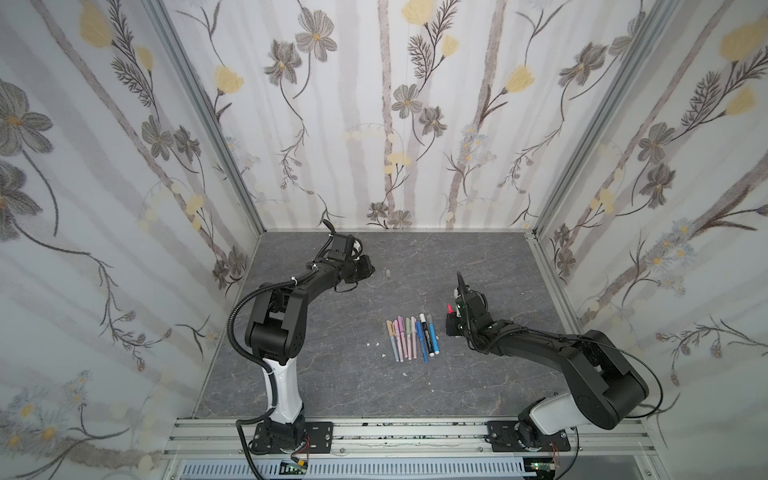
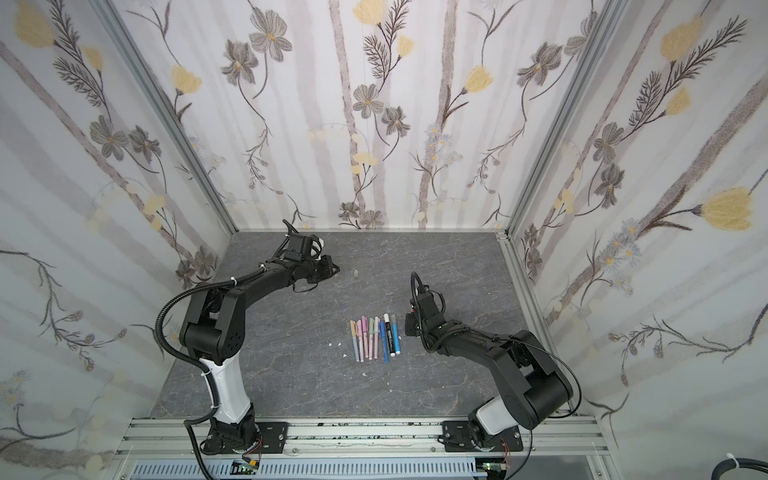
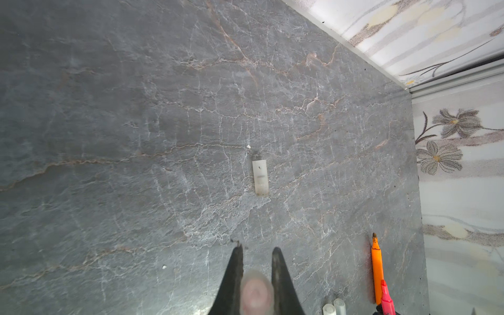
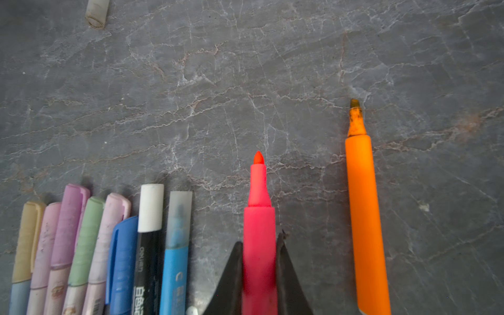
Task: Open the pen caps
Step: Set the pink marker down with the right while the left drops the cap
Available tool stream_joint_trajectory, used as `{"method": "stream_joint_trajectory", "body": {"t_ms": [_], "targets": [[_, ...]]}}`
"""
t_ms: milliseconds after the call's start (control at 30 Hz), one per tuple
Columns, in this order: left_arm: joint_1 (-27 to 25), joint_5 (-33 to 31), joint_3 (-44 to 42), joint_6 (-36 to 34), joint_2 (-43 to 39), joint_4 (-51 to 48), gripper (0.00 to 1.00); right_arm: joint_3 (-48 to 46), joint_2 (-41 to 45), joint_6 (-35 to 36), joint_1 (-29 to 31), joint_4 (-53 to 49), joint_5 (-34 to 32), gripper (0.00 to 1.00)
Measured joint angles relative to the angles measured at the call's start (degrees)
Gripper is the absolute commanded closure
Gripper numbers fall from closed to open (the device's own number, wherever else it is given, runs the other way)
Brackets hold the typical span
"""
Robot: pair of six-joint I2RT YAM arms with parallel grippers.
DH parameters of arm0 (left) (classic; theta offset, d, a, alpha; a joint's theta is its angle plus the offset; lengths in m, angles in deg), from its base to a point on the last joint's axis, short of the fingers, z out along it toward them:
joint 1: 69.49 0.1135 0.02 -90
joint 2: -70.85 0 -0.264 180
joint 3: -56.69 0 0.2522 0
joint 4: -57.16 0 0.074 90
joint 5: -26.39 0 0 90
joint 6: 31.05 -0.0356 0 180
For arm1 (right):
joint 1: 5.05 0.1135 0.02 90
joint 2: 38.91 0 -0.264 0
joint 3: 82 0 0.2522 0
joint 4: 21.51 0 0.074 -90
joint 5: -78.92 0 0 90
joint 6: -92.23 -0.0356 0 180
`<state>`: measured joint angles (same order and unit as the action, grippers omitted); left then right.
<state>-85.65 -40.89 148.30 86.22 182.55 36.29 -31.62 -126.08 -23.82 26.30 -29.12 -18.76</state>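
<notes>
Left gripper (image 3: 257,249) was clamped almost fully shut on a small translucent pinkish cap (image 3: 255,293), which was blurred in the wrist view. It sat over the back-left of the grey marble-patterned tabletop (image 1: 332,374). Right gripper (image 4: 259,240) was closed on the barrel of a red-pink plastic marker (image 4: 259,218) with its tip bare, just right of the row of 8 pens (image 1: 411,338), all 8 capped. An orange plastic marker (image 4: 364,218) lay uncapped and not touching the red-pink one, which sat between it and the row. 1 frosted white plastic cap (image 1: 388,273) lay loose near the left gripper, well apart from the row.
</notes>
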Motion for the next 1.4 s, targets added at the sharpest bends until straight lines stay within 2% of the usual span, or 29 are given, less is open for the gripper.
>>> {"method": "stream_joint_trajectory", "body": {"t_ms": [200,400,867,1233,1400], "targets": [[0.9,0.2,-1.4,-0.3,0.0,0.1,1.00,5.0,-6.5,0.5,-0.7,-1.6,-2.4,0.99],[1.2,0.8,-2.2,-0.3,-0.2,0.7,1.00,7.9,-9.9,1.6,-1.0,-3.4,-4.9,0.92],[1.3,1.3,-2.2,-0.2,-0.2,1.4,1.00,8.2,-10.5,2.6,-1.4,-3.6,-7.2,0.75],[1.3,1.6,-2.7,0.3,1.9,3.9,1.00,8.6,-10.0,4.0,-1.7,-6.2,-10.2,0.75],[1.3,2.0,-2.7,1.1,2.7,4.3,1.00,9.5,-9.0,5.2,-1.7,-8.6,-11.5,0.78]]}}
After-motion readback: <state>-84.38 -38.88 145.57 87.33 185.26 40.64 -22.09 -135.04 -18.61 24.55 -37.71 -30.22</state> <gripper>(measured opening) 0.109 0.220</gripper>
